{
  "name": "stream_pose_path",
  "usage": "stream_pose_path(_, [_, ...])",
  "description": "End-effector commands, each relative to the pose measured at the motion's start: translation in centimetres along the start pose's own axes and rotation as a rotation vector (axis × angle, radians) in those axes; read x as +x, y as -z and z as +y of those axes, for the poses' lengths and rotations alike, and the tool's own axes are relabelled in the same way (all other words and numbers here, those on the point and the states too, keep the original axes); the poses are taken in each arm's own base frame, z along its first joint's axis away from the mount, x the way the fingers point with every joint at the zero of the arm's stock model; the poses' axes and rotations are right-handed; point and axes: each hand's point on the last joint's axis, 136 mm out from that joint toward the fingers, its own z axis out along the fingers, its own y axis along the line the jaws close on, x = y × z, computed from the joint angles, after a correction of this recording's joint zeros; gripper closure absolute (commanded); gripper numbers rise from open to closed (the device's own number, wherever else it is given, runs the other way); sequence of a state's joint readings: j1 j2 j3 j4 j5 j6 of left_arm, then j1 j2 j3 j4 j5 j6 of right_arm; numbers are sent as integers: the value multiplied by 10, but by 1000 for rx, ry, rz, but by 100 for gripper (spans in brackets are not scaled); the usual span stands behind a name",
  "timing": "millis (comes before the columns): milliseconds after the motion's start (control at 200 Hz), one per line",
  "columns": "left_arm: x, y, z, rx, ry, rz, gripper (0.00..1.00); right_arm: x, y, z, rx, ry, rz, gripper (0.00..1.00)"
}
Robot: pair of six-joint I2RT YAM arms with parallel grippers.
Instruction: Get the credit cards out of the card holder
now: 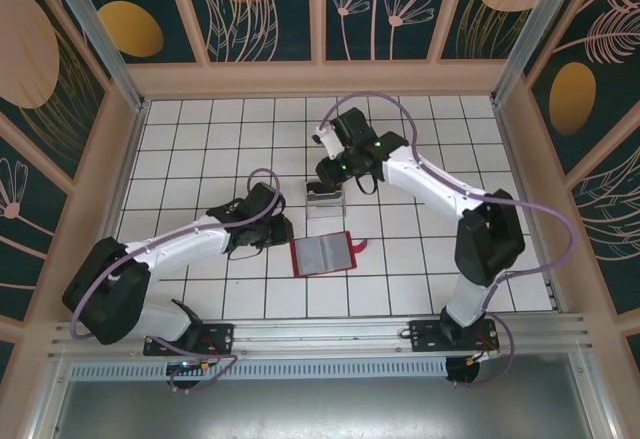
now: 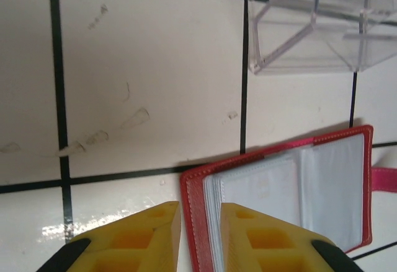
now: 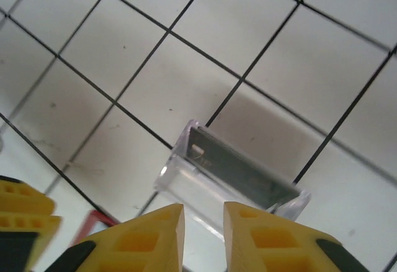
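The red card holder (image 1: 323,254) lies open on the tiles, grey-clear sleeves up, its snap tab (image 1: 358,249) sticking out to the right. My left gripper (image 1: 287,231) is at its left edge. In the left wrist view that gripper (image 2: 200,205) is part open above the card holder (image 2: 291,191), the yellow fingers (image 2: 142,238) straddling the red cover's edge and the sleeve ends. My right gripper (image 3: 203,207) hovers open and empty just above a transparent box (image 3: 192,182). One dark credit card (image 3: 242,170) stands leaning inside that box. No card shows in the sleeves.
The transparent box (image 1: 325,207) stands just beyond the card holder, under the right gripper (image 1: 328,183); it is at the top right in the left wrist view (image 2: 310,30). A wooden frame (image 1: 320,77) walls in the white tiled table.
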State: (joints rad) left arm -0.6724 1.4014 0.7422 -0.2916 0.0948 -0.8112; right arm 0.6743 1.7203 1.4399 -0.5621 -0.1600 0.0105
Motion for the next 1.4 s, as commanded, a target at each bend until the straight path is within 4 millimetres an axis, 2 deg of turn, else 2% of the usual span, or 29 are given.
stream_pose_path(0, [-7, 0, 7, -1, -10, -16, 74, 4, 9, 11, -1, -291, -60, 78])
stream_pose_path(155, [-15, 0, 18, -18, -8, -22, 74, 33, 11, 31, -1, -443, 1, 82])
stream_pose_path(295, [-24, 2, 28, -38, 0, -40, 74, 62, 7, 60, -1, -441, 78, 82])
stream_pose_path(455, [-26, -3, 32, -37, 10, -35, 74, 99, -6, 76, 51, -479, 180, 81])
stream_pose_path(691, [-25, -11, 39, -14, 46, -16, 73, 140, -28, 96, 156, -454, 309, 78])
stream_pose_path(981, [-23, -12, 44, 2, 55, -9, 73, 163, -59, 99, 284, -390, 404, 69])
stream_pose_path(1396, [-19, -13, 43, 15, 48, 3, 72, 177, -71, 101, 309, -372, 466, 56])
